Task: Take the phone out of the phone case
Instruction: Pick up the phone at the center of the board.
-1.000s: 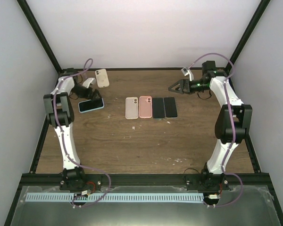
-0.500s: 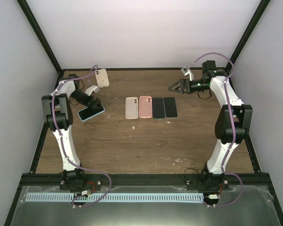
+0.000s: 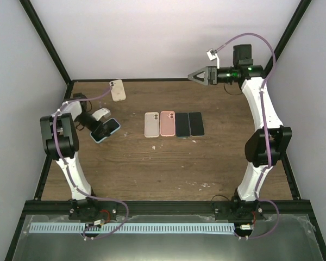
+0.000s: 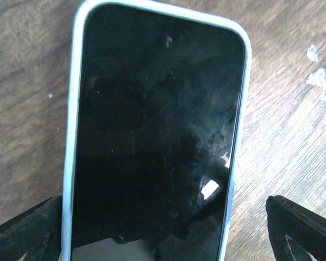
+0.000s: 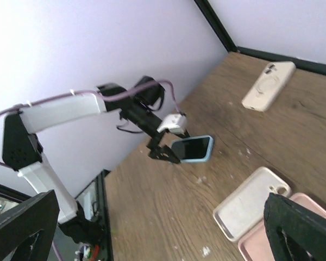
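Note:
A phone (image 3: 106, 130) with a dark screen lies face up in a light blue phone case (image 4: 73, 136) at the table's left side. My left gripper (image 3: 99, 132) is low over its near end and open. Its left finger (image 4: 27, 228) is close against the case edge, while the right finger (image 4: 301, 225) stands apart from it. In the right wrist view the phone (image 5: 193, 148) shows far off beside the left arm. My right gripper (image 3: 198, 76) hangs open and empty high near the back wall, its fingertips (image 5: 301, 228) framing the table below.
An empty cream case (image 3: 151, 124), a pink case (image 3: 167, 123) and two bare black phones (image 3: 182, 124) (image 3: 195, 123) lie in a row mid-table. A cream phone (image 3: 117, 90) lies face down at the back left. Black frame posts run along the table edges.
The right arm has lifted and swung its open gripper up toward the back wall. The left gripper has shifted nearer and lower around the blue-cased phone, which slid slightly toward the front.

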Available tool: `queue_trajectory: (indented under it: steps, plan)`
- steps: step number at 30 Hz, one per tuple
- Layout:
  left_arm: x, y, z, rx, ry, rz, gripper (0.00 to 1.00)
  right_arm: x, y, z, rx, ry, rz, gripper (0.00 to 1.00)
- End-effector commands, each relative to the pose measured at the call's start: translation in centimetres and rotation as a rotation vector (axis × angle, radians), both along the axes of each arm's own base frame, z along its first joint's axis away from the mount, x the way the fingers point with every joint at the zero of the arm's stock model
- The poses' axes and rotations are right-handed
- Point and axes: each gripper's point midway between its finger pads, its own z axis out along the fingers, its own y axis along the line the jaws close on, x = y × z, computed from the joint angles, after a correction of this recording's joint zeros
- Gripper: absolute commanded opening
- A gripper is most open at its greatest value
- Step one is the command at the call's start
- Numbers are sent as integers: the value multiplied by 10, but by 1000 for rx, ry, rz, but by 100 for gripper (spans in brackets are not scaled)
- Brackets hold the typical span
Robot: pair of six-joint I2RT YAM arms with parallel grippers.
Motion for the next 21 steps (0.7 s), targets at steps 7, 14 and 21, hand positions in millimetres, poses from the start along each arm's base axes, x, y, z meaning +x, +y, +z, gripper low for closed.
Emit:
queue_trajectory:
  steps: [7,14,21]
  plan:
    - [-55,7,-43,245,25,-56,91,-29,44,99,199,52,82,100]
    - [-50,6,-45,289,-6,30,73,-36,53,118,263,213,78,100]
    - [-47,-6,-32,284,-21,25,57,-49,51,115,268,340,72,100]
